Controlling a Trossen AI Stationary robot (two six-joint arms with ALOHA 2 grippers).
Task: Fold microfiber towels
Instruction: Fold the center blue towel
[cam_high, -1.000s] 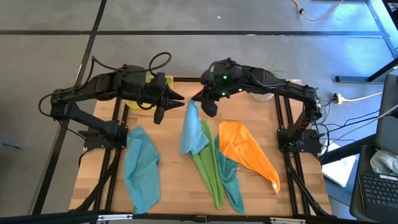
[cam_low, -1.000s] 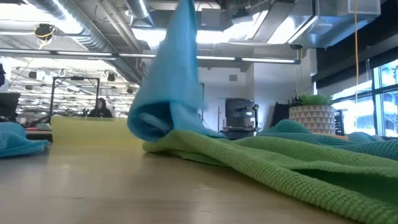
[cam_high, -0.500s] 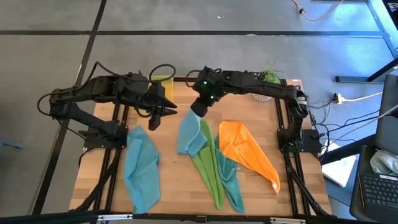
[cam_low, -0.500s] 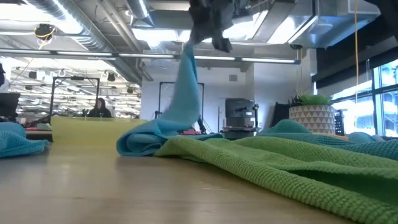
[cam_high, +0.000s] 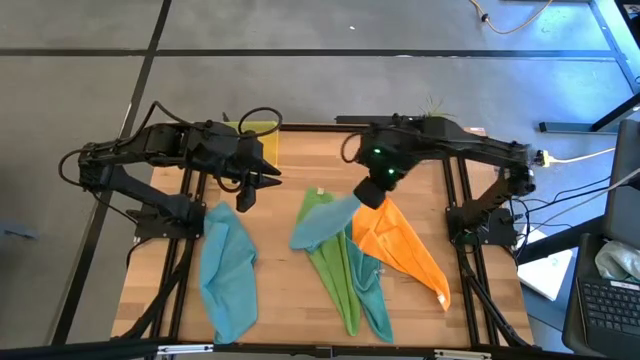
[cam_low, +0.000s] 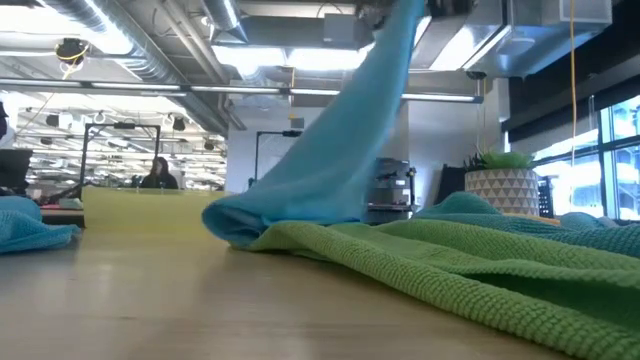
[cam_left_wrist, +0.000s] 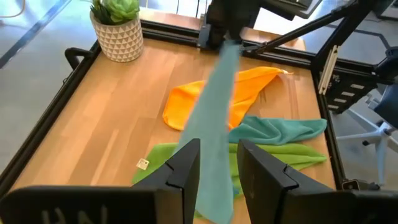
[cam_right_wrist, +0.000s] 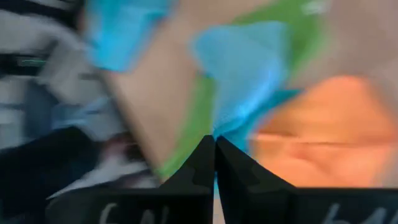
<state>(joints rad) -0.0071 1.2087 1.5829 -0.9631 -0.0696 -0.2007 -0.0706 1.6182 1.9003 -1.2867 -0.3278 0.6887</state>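
My right gripper (cam_high: 370, 196) hangs over the table's middle, shut on a light blue towel (cam_high: 322, 222) that slants down to the left from it. The towel's lower end (cam_low: 240, 216) lies on the lime green towel (cam_high: 335, 270). A teal towel (cam_high: 372, 292) and an orange towel (cam_high: 400, 245) lie spread to the right of the green one. A second light blue towel (cam_high: 228, 272) lies crumpled at the left. My left gripper (cam_high: 248, 192) hovers open above the far left, touching nothing. In its wrist view the held towel (cam_left_wrist: 214, 124) shows beyond its fingers. My right gripper pinches the light blue towel's upper end (cam_right_wrist: 225, 127) between its two shut fingers, which slant down from above. One layer or several, I cannot tell. The towel runs in a taut slant below the fingers, its lower end (cam_high: 303, 238) bunched on the green towel.
A yellow-green tray (cam_high: 262, 140) stands at the far edge behind my left gripper. A potted plant (cam_left_wrist: 117, 28) stands at the far right corner. Bare wood (cam_high: 280, 300) lies between the left blue towel and the green one.
My right gripper has swung toward the table's right and near edges, rolling as it went, with the towel's upper end still in it. The towel, which hung nearly upright, now slants and is drawn out. Its lower end has stayed on the green towel.
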